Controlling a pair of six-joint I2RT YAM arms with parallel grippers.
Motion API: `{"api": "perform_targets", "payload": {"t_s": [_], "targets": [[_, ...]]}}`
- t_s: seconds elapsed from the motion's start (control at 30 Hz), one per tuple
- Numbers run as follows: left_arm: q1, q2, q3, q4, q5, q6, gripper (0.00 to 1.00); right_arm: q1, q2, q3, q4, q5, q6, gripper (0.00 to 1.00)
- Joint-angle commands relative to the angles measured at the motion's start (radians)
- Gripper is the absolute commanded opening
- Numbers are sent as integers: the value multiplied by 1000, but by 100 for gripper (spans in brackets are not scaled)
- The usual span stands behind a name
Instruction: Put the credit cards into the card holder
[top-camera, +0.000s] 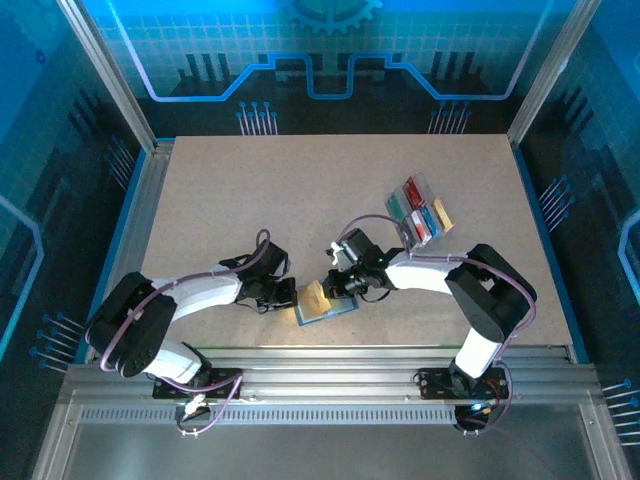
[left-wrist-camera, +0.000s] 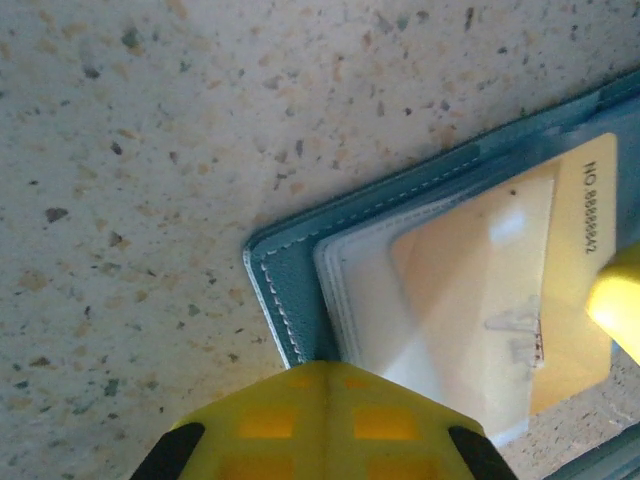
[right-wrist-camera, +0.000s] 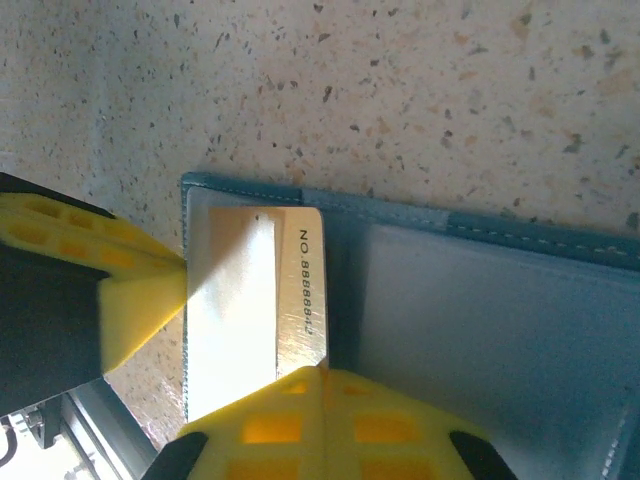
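The slate-blue card holder (top-camera: 341, 311) (left-wrist-camera: 288, 292) (right-wrist-camera: 500, 330) lies open on the table in front of the arms. A yellow credit card (top-camera: 316, 297) (left-wrist-camera: 500, 290) (right-wrist-camera: 298, 290) sits partly under its clear left pocket. My right gripper (top-camera: 335, 287) (right-wrist-camera: 322, 372) is shut, its tips pinching the card's near corner. My left gripper (top-camera: 289, 294) (left-wrist-camera: 325, 368) (right-wrist-camera: 172, 275) is shut, its pointed tip against the holder's outer edge beside the pocket. More credit cards (top-camera: 424, 222) in red, teal, blue and orange rest at the back right.
A clear plastic tray (top-camera: 401, 229) holding the other cards stands behind the right arm. The metal rail (top-camera: 330, 360) of the table's near edge runs just in front of the card holder. Frame posts rise at both sides.
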Motion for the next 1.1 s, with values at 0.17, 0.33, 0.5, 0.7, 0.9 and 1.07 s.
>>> {"api": "perform_targets", "payload": {"t_s": [0.17, 0.33, 0.5, 0.7, 0.9, 1.07], "targets": [[3, 35, -23, 26, 9, 15, 0, 52, 31, 11, 45, 21, 71, 0], [4, 33, -23, 30, 9, 11, 0, 96, 38, 6, 78, 45, 104, 0], [4, 28, -23, 28, 6, 10, 0, 120, 32, 8, 51, 83, 104, 1], [4, 26, -25, 27, 1, 12, 0, 122, -20, 23, -91, 141, 38, 19], [3, 34, -31, 35, -1, 10, 0, 121, -67, 127, -291, 248, -40, 40], [5, 37, -33, 39, 0, 9, 0, 119, -65, 195, -404, 353, -108, 34]]}}
